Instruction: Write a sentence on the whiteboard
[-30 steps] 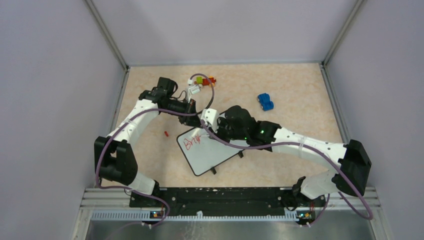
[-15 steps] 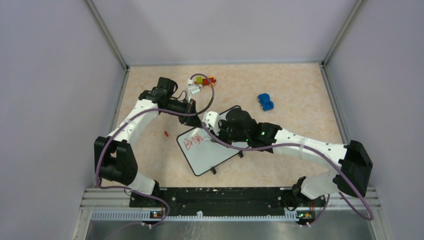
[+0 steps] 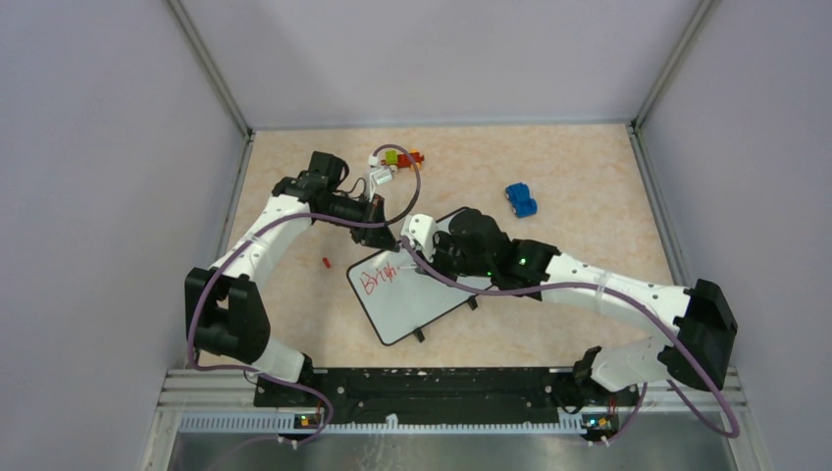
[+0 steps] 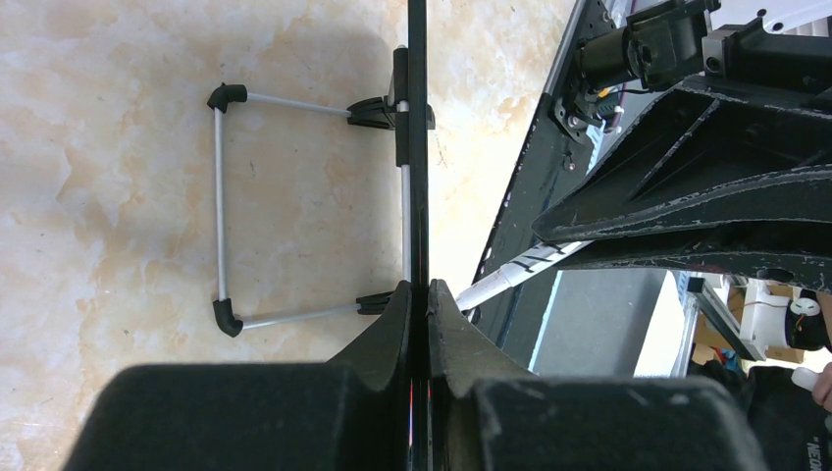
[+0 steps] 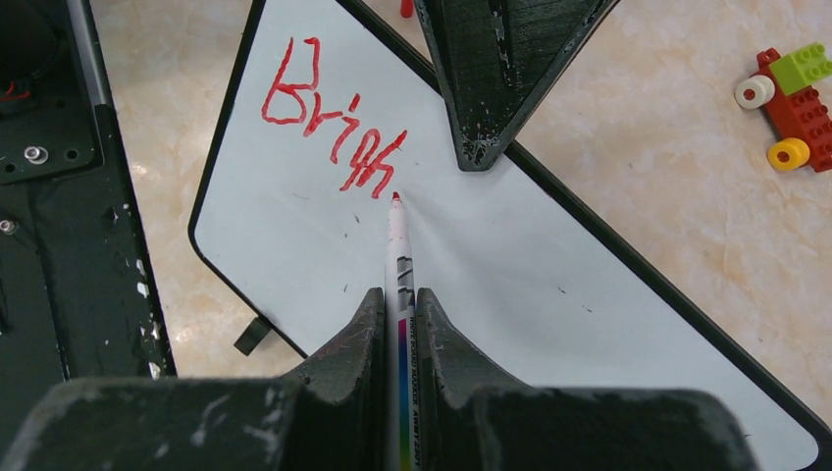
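Near the middle of the table sits the whiteboard, turned at an angle with 1 corner pointing toward the arm bases. So far the sentence is just red script reading roughly "Brigh" up in the board's far-left corner. The left gripper has its 2 fingers squeezed tight on the board's far edge, which shows from its wrist cam as a thin dark strip running straight up the view, with a wire stand sticking out to the left of it. The right gripper is clamped down on a marker, a thin white one, with the red tip sitting right under the last letter; can't quite tell if it's actually touching the surface. From above, both grippers are close together over that same corner of the board. Other stuff lying around: some lego bricks toward the back, a blue toy car off to the right, and a small red bit just left of the board.
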Controlling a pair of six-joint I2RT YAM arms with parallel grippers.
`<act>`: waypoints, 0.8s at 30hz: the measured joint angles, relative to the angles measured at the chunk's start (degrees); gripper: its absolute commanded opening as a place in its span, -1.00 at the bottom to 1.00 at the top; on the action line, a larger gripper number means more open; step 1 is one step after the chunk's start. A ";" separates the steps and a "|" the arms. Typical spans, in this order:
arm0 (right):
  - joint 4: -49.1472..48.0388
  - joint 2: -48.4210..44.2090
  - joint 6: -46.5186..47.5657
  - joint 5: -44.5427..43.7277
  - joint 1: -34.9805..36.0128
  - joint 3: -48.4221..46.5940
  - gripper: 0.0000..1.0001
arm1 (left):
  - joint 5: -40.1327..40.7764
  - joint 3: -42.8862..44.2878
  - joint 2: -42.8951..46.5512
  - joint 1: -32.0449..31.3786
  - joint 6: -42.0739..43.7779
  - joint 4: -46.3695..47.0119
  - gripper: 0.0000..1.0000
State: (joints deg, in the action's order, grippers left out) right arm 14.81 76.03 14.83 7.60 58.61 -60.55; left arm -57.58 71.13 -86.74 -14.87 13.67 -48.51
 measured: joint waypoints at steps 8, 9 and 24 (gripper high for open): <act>-0.50 0.59 0.04 -0.39 -0.02 -0.72 -1.00 | 0.00 0.00 0.00 0.00 0.00 0.00 -1.00; -0.50 0.63 0.04 -0.42 -0.02 -0.74 -1.00 | 0.00 0.00 0.00 0.00 0.00 0.00 -1.00; -0.70 2.45 0.00 0.22 -0.02 -1.84 -1.00 | 0.20 0.00 0.00 0.02 0.02 0.02 -1.00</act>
State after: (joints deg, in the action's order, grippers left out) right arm 14.11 78.48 14.83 7.81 58.59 -62.39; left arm -57.39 71.13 -86.74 -14.85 13.69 -48.49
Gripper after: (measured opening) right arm 0.095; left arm 0.080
